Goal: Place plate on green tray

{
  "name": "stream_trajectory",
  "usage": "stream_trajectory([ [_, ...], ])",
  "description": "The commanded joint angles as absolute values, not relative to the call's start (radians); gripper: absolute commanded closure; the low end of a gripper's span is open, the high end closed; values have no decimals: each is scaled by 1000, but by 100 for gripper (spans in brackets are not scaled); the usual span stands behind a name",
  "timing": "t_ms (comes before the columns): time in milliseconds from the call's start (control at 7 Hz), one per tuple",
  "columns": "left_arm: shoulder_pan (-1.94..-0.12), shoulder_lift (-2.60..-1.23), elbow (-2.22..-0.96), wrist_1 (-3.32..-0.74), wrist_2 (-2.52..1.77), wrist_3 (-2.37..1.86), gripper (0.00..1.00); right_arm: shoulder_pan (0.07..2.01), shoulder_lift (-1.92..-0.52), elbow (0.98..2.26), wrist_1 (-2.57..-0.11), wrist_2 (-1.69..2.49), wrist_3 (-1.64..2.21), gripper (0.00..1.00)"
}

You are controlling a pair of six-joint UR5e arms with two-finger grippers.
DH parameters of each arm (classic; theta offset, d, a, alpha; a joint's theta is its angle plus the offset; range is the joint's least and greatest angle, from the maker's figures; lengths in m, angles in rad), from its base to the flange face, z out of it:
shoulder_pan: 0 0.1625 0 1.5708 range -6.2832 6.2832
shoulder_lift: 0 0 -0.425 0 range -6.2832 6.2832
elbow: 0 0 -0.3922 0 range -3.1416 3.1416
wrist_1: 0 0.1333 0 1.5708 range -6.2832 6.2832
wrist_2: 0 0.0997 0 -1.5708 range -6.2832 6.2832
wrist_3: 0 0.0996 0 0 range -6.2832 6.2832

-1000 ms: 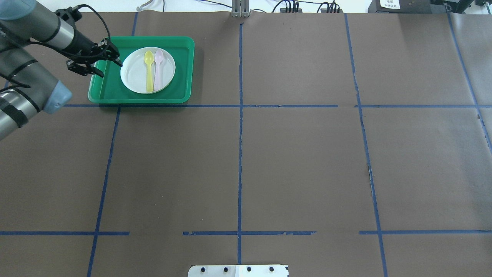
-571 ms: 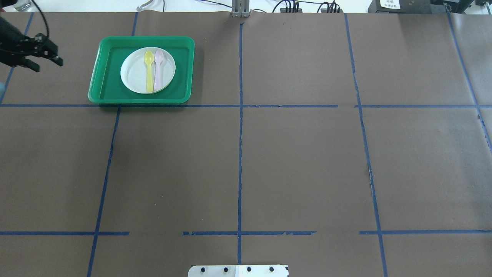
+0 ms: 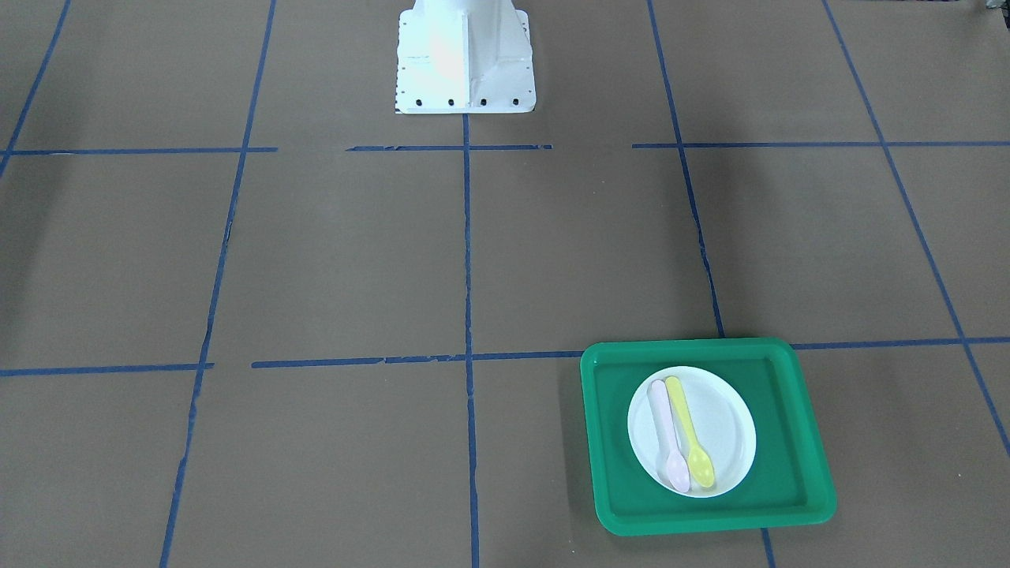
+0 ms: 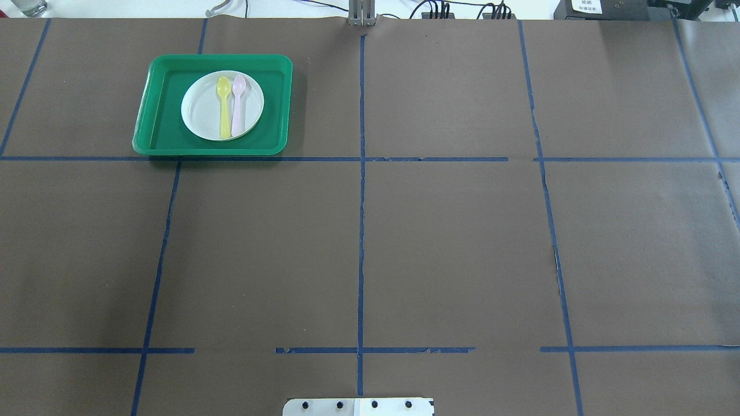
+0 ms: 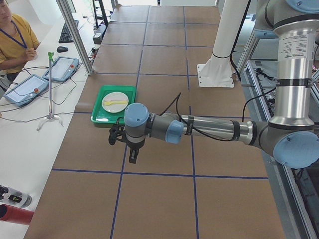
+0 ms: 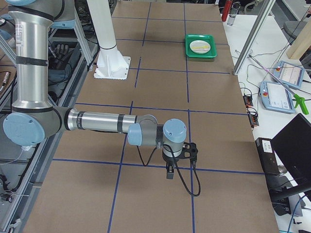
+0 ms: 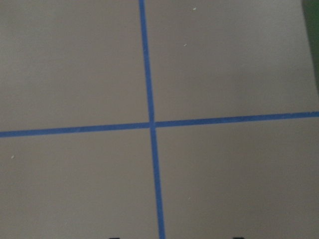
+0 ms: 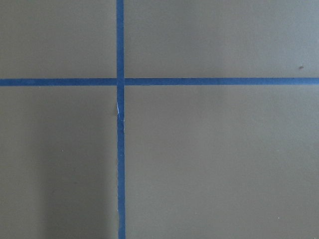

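Plate [image 4: 199,112] sat flat inside the tray [image 4: 159,136], two spoons [image 4: 224,110] on it, and the left gripper [image 5: 131,154] had pulled well clear of the tray, so the placement looked done. Whether it or the right gripper [image 6: 169,173] was released or clenched couldn't be told.

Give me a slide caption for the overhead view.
Plate holding a yellow spoon and a pink spoon rests inside the green tray on the taped table.

Bare tabletop [image 4: 451,242] rings the green tray [image 4: 153,130] — two spoons [image 4: 224,110] lie across the plate [image 4: 199,112].
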State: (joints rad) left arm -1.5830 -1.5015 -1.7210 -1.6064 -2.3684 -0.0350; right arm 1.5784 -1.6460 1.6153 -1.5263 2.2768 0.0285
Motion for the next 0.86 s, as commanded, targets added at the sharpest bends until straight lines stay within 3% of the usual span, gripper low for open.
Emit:
stream_trajectory([
  [0,-1612,-1467,-1738,-1486,-2370,29,0,1578,-1646,1615,-1526,2278,28,0],
  [714,-1608,-1483,-1718,-1605,-2368,28,0,1578,-1646,1615,-1526,2276,29,0],
])
